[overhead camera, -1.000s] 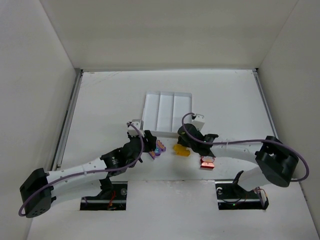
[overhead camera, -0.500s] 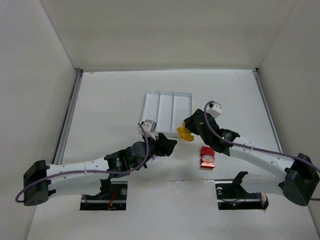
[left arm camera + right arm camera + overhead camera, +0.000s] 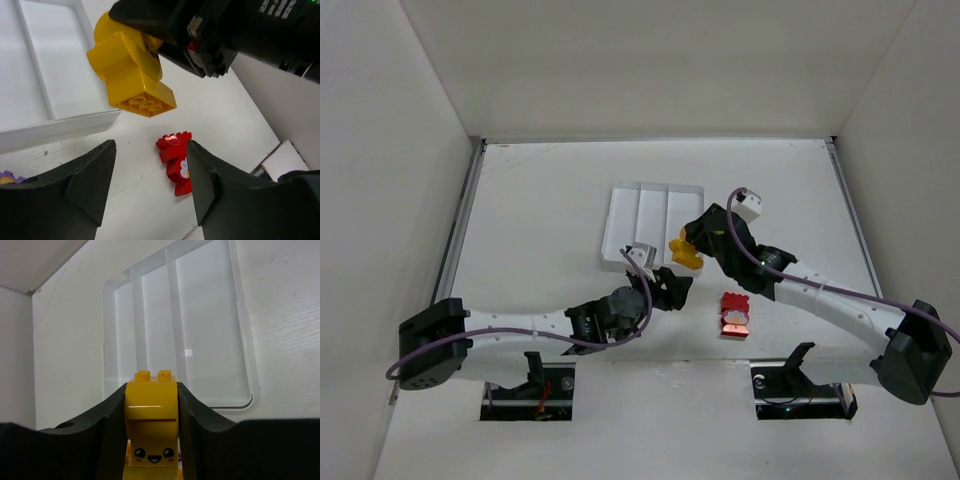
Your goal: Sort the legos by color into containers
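Aloft at the near edge of 3 tray compartments (image 3: 651, 215), 1 yellow lego (image 3: 685, 253).

The fixed camera looks steeply down from above the near edge, taking in the whole white table (image 3: 530, 200). Both wrist cameras sit close and low (the left faces rightward), sharing the shallow white three-compartment plastic tray (image 3: 55, 65) and the yellow-orange studded plastic brick (image 3: 150, 400).

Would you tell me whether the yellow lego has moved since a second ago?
Yes. The yellow lego, held in the jaws of the right gripper, has moved farther from the arm bases, up to the white tray's near right corner.
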